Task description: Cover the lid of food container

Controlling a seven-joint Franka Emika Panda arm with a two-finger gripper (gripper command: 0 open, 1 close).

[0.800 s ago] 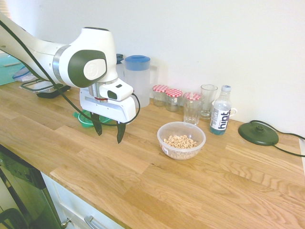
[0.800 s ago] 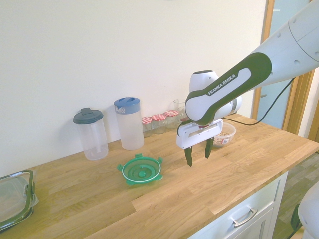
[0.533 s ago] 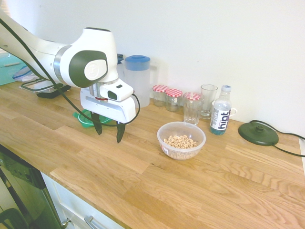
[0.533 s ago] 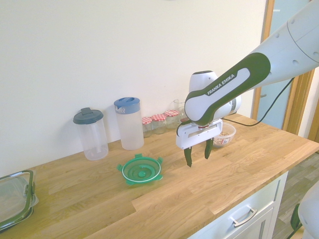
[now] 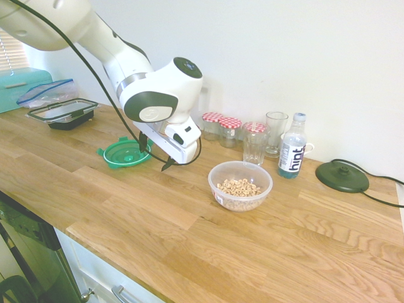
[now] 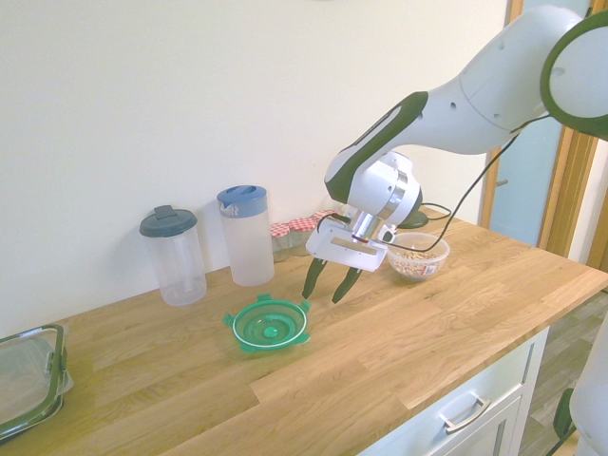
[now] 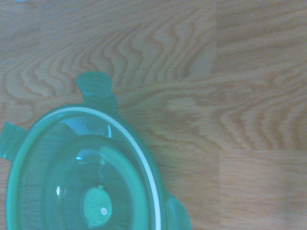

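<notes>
One tool [image 6: 330, 285] hangs tilted over the desk [image 5: 189, 233] with its jaws wide and nothing between them, its tips just beside the near rim of the lid [image 6: 269, 324]. In the first outside view the lid [image 5: 124, 152] lies flat on the wood to the left of the tool [image 5: 154, 156], and the food container [image 5: 240, 184] sits to the tool's right, near but apart from it. The wrist view shows the lid [image 7: 81, 177] with a clip tab sticking out toward bare wood.

Likely trouble: the lid lies flat and thin, so the jaws may slide over the rim or nudge it along the desk instead of catching it. Pinching a springy clip tab could leave it hanging crooked, and a crooked lid may land askew on the bowl or tip cereal out. Carried low toward the bowl, it could also clip the rim.

Counted left to right in the first outside view: one black-rimmed box [image 5: 63, 113], one green lid, one tool, three red-topped jars [image 5: 221, 128], one bowl of cereal, one drinking glass [image 5: 265, 137], one water bottle [image 5: 291, 150], one dark round base [image 5: 342, 177]. The opposite view adds two tall jugs [image 6: 209, 245] behind the lid.
</notes>
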